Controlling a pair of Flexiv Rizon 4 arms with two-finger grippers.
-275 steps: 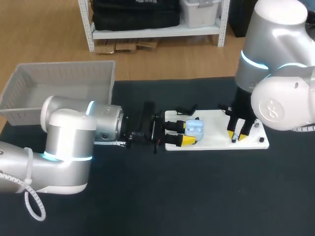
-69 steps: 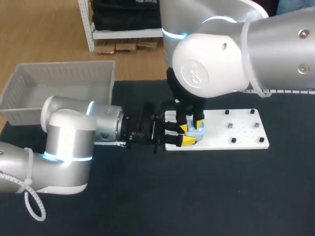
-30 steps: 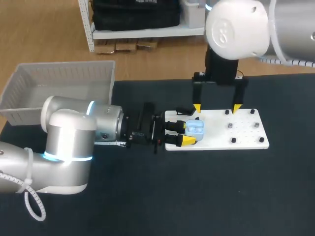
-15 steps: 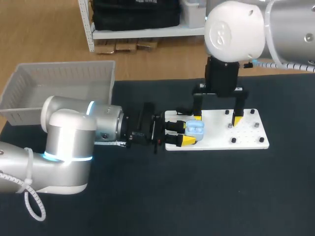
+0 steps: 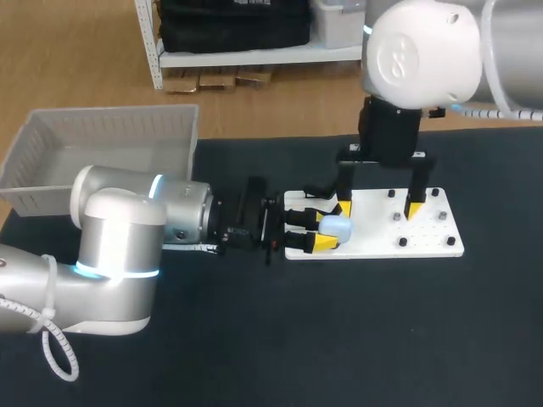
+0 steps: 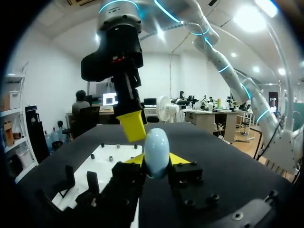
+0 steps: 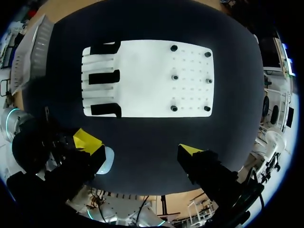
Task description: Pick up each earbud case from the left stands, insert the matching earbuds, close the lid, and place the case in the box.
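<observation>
A pale blue earbud case (image 5: 339,227) with its lid down sits between the yellow tips of my left gripper (image 5: 326,230), which is shut on it just over the left end of the white peg board (image 5: 424,236). In the left wrist view the smooth case (image 6: 156,146) stands upright in the left gripper (image 6: 156,161). My right gripper (image 5: 378,208) hangs wide open over the board, its left fingertip (image 5: 344,208) right behind the case. The right wrist view shows the right gripper (image 7: 140,146) above the board (image 7: 147,90), the case (image 7: 107,160) beside one fingertip.
A pale plastic basket (image 5: 110,115) stands at the table's back left. Black stands (image 7: 104,76) rise at the board's left end, and small black pegs (image 5: 396,217) dot its right part. Dark tabletop lies open in front.
My right gripper has risen and opened wide. The case, open with its inside showing before, now has a smooth closed top.
</observation>
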